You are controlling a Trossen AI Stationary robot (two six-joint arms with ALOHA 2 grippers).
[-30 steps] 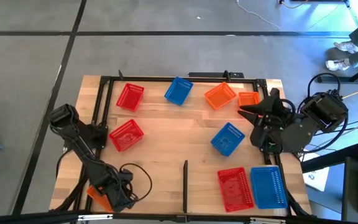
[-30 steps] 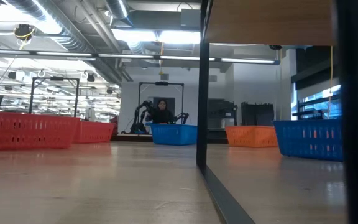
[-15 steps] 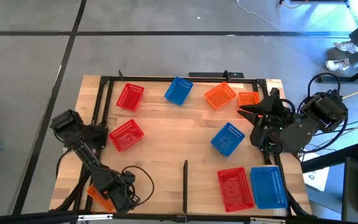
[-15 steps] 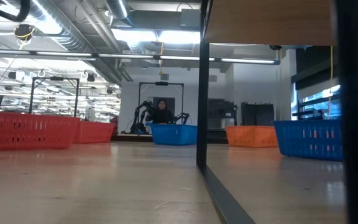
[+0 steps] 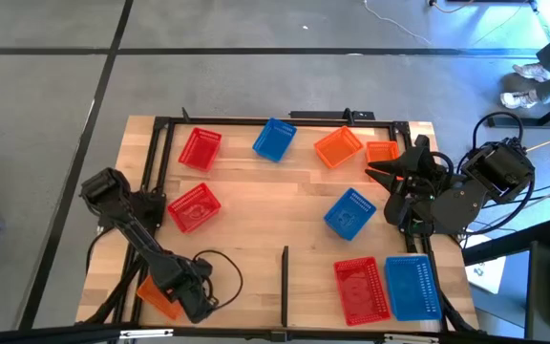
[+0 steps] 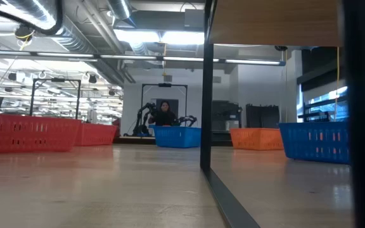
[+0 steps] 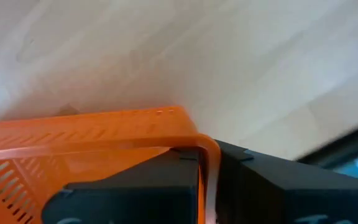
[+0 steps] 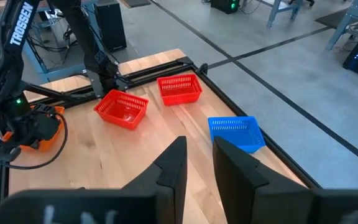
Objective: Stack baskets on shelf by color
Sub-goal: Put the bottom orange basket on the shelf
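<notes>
At the near left corner of the shelf (image 5: 256,196), the left pincer (image 5: 181,298) is pinched on the rim of an orange basket (image 5: 158,295); the left wrist view shows the basket's wall caught between its dark fingers (image 7: 135,186). Along the same near edge sits the short black divider strip (image 5: 285,285), and to its right a red basket (image 5: 361,289) lies touching a blue basket (image 5: 412,286). Mid-shelf, another red basket (image 5: 194,206) sits on the left and a blue basket (image 5: 349,212) on the right, near the right pincer (image 5: 375,173), which hangs over the right side with fingers spread and nothing between them. Along the far rail stand a red basket (image 5: 200,148), a blue basket (image 5: 274,139) and two orange baskets (image 5: 339,146), the smaller-looking one (image 5: 381,151) nearest the right pincer.
</notes>
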